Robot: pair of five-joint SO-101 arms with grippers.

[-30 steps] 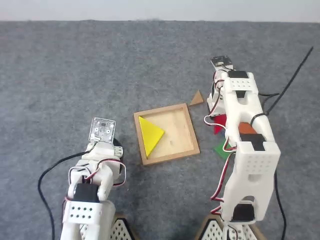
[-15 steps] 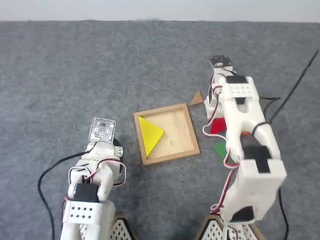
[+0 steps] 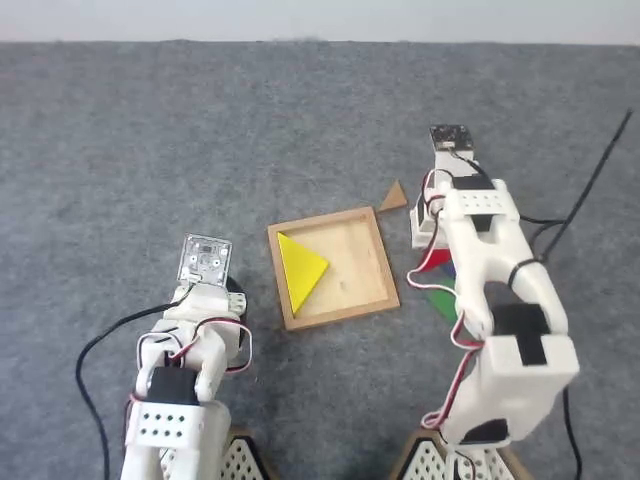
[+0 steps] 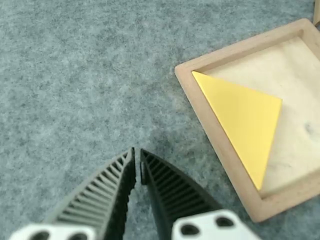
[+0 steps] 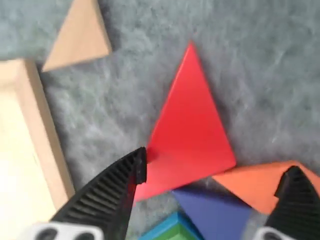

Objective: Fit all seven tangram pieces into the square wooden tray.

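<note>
The square wooden tray lies mid-table with a yellow triangle flat in its left part. A small tan triangle rests just off the tray's far right corner. The right arm hangs over the loose pieces right of the tray. My right gripper is open just above the red triangle, one finger at each side. Orange, blue and green pieces crowd against it. My left gripper is shut over bare felt, left of the tray, holding nothing.
Grey felt covers the table, with open room beyond and left of the tray. The red and green pieces peek out beside the right arm. Cables trail from both arms near the front edge.
The right arm has shifted and lowered over the pieces beside the tray, now hiding the orange one in the high view. The left arm has kept still.
</note>
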